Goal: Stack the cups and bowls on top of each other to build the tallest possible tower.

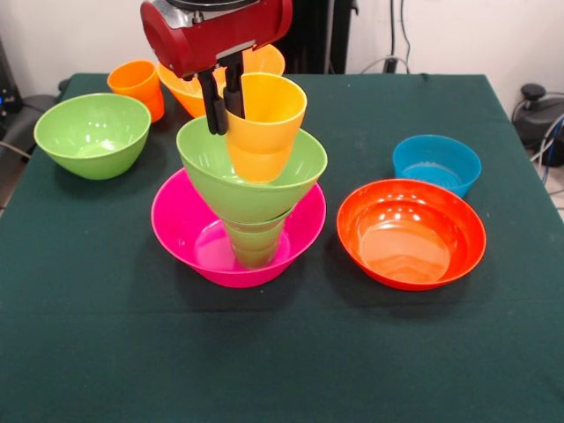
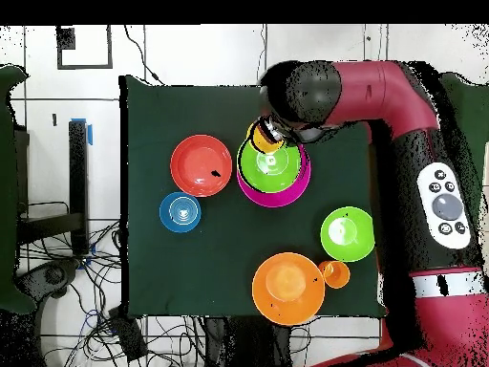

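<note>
The tower stands mid-table: a big pink bowl [image 1: 181, 225] [image 2: 277, 197] as base, green cups [image 1: 256, 242] nested upright in it, and a light green bowl [image 1: 211, 163] [image 2: 274, 164] resting on them. A yellow cup [image 1: 264, 123] [image 2: 265, 138] is held tilted above that green bowl. My gripper [image 1: 224, 119] comes down from above and is shut on the yellow cup's left rim, one finger outside the wall and one inside. In the overhead view the fingers show at the cup's rim.
A red-orange bowl [image 1: 411, 233] [image 2: 201, 164] and a blue bowl [image 1: 436, 163] [image 2: 180, 212] lie to the tower's right in the front view. A second light green bowl [image 1: 92, 134] [image 2: 347, 233], an orange cup [image 1: 137, 84] [image 2: 334, 274] and an orange bowl [image 1: 264, 60] [image 2: 287, 287] stand at the back left.
</note>
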Available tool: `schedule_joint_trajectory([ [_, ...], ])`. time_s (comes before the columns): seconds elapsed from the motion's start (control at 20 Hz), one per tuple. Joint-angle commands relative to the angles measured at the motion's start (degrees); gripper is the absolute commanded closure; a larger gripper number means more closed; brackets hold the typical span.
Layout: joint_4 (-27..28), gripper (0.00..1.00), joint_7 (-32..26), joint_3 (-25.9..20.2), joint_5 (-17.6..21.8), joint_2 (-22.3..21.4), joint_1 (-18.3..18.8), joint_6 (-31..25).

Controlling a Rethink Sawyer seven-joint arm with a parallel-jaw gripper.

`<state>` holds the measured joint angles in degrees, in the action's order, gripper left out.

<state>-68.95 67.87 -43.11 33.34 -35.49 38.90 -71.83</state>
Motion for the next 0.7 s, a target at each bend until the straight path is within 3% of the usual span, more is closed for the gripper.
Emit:
schedule_joint_trajectory([
  [0.05, -5.44, 1.00, -3.50, 2.92, 1.28, 1.36, -0.41, 2.20],
  [0.7, -5.76, 1.00, -3.37, 2.73, 1.34, 1.54, -0.26, 3.04],
])
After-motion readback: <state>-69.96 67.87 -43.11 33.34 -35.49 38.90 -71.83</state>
